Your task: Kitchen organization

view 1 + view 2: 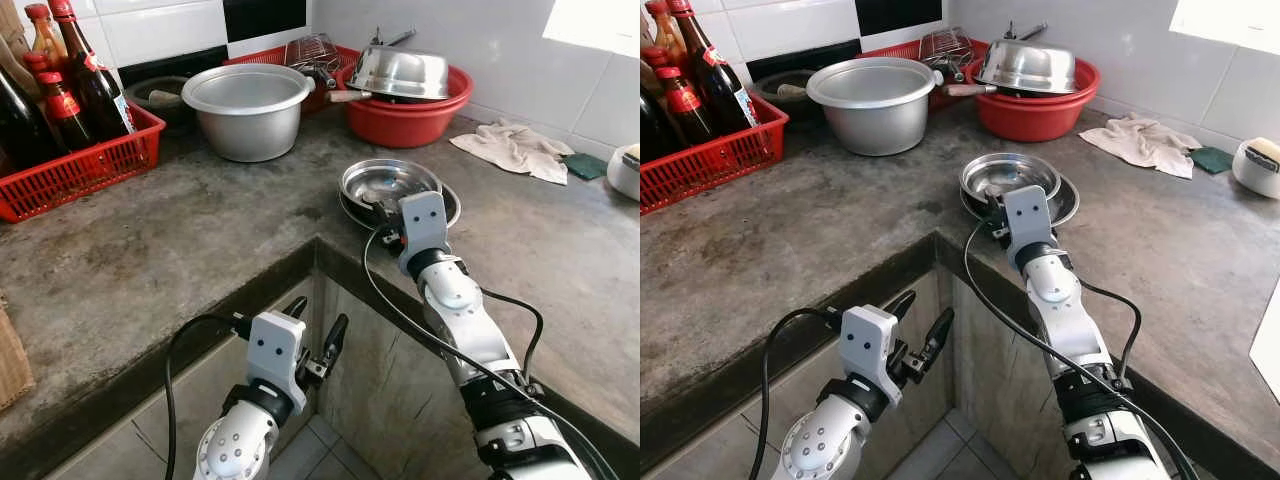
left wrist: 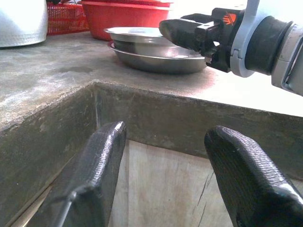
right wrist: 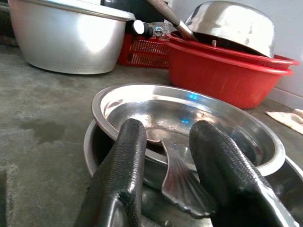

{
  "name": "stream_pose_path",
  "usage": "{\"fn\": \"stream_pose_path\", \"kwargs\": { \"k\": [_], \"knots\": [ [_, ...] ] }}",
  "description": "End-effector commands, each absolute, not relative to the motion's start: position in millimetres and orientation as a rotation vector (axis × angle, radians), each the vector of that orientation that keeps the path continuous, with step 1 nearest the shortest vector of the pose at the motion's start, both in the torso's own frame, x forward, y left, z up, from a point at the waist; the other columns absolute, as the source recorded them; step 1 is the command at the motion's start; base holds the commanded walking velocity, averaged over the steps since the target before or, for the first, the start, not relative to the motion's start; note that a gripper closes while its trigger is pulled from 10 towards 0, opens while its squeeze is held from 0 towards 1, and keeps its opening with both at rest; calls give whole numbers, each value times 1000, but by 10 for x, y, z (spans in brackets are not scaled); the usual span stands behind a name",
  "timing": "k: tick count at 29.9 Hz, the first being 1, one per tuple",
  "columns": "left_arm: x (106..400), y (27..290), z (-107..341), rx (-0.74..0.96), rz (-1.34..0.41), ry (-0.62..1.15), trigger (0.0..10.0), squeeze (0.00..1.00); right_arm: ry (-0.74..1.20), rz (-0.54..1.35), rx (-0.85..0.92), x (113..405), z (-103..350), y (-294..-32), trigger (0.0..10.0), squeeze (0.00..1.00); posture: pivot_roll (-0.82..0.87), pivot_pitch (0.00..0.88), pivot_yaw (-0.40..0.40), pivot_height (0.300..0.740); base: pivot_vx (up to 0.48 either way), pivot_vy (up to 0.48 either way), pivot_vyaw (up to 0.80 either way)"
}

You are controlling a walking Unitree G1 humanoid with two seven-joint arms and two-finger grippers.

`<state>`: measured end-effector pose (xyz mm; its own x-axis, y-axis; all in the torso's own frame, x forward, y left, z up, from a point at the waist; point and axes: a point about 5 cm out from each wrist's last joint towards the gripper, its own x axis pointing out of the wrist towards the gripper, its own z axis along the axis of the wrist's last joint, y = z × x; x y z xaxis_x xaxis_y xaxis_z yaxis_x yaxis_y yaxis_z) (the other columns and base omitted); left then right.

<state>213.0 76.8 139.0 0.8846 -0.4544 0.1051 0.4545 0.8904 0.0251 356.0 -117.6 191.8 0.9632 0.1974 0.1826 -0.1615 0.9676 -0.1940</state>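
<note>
Two shallow steel dishes sit stacked on the concrete counter near its inner corner. A steel spoon lies in them, its handle pointing out over the rim. My right gripper reaches over the near rim, open, with one finger on each side of the spoon handle; whether a finger touches the handle I cannot tell. My left gripper hangs open and holds nothing, below the counter edge in the corner recess, in front of the cabinet face.
Along the tiled back wall stand a big aluminium pot and a red basin holding an upturned steel bowl. A red basket of bottles is at far left. A cloth and green sponge lie far right.
</note>
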Motion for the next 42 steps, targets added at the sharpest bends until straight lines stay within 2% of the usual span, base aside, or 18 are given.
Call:
{"fn": "stream_pose_path", "kwargs": {
  "k": [1, 13, 20, 26, 42],
  "knots": [
    [2111, 767, 1413, 4, -473, -120, 10000, 0, -234, 159, -175, 3589, 1994, -1220, 0, 0, 81, 97, -54, 740, 0, 0, 0],
    [2122, 767, 1406, 7, -464, -118, 10000, 0, -286, 132, -141, 3582, 2124, -1213, 0, 0, 79, 91, -56, 740, 0, 0, 0],
    [2143, 777, 1386, 3, -451, -111, 10000, 0, -428, 136, -61, 3467, 2407, -1153, 0, 0, 74, 79, -56, 740, 0, 0, 0],
    [2159, 782, 1366, 4, -448, -108, 10000, 0, -488, 157, -61, 3334, 2507, -1076, 0, 0, 72, 61, -52, 740, 0, 0, 0],
    [2175, 786, 1368, 13, -443, -111, 10000, 0, -406, 142, -94, 3315, 2322, -1103, 0, 0, 75, 65, -50, 740, 0, 0, 0]
  ]
}}
